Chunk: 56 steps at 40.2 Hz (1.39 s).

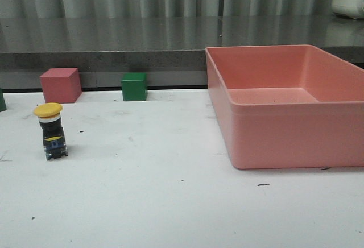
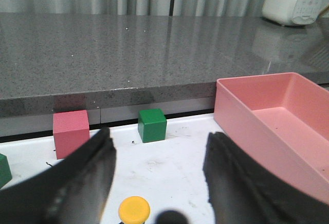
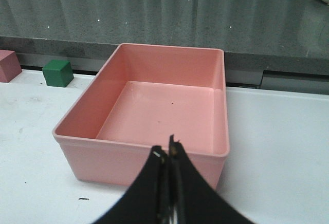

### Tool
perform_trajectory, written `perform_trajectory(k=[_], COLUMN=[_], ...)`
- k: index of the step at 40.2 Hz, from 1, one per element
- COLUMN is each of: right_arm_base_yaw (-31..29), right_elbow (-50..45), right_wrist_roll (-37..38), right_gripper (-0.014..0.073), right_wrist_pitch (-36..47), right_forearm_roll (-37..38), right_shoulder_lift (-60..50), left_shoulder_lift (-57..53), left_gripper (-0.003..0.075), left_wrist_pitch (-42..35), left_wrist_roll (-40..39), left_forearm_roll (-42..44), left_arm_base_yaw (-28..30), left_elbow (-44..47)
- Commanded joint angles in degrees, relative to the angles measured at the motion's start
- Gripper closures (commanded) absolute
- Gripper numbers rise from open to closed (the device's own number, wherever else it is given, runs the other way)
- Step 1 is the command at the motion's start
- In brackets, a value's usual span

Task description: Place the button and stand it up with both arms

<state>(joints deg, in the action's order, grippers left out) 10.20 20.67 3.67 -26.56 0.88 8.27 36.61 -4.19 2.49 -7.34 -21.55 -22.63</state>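
Standing upright on the white table [image 1: 170,202], the button [image 1: 50,131] rests on its blue-and-black base with the yellow cap uppermost, at the left side of the front view, nearer the camera than the pink cube [image 1: 60,85] and well apart from the pink bin [image 1: 284,140].

Left gripper [image 2: 157,175]: jaws spread wide, holding nothing and touching nothing. Its two fingers [image 2: 82,183] frame the button's yellow cap, which sits low in the gap between them (only the cap is seen in this view; the body is cut off by the frame edge).

Right gripper [image 3: 168,183]: fingers pressed together with only a thin seam between them, nothing gripped. It hangs on the near side of the pink bin, whose inside is bare.

View differences: neither arm appears in the front view. All three views show a white appliance [image 2: 297,0] on the grey counter [image 2: 128,49]. The green cube [image 1: 134,86] appears in all three views. A second dark green object [image 1: 2,100] shows partly at the left edge of the front view.
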Motion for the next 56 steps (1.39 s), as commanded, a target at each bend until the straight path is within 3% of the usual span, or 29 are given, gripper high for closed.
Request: perform_trajectory(k=[1, 7, 20, 45, 56], right_arm_base_yaw=[-0.3, -0.3, -0.3, -0.3, -0.3], right_elbow=[1.4, 1.4, 1.4, 1.4, 1.4], right_wrist_roll=[-0.8, -0.8, -0.8, -0.8, -0.8], right_gripper=[0.0655, 0.0655, 0.0655, 0.0655, 0.0655], right_wrist_pitch=[4.7, 4.7, 4.7, 4.7, 4.7], right_forearm_roll=[0.8, 0.8, 0.8, 0.8, 0.8], right_shoulder_lift=[0.6, 0.6, 0.6, 0.6, 0.6], left_shoulder_lift=[-7.6, -17.2, -28.1, -28.1, -30.8], left_gripper=[0.0549, 0.0739, 0.074, 0.074, 0.074], left_wrist_pitch=[3.5, 12.6, 16.3, 16.3, 13.2], left_wrist_roll=[-0.1, -0.1, -0.1, -0.1, -5.1], left_forearm_roll=[-0.3, -0.3, -0.3, -0.3, 4.6], left_arm_base_yaw=[0.0, 0.0, 0.0, 0.0, 1.8], left_elbow=[-1.5, -1.5, -1.5, -1.4, 5.3])
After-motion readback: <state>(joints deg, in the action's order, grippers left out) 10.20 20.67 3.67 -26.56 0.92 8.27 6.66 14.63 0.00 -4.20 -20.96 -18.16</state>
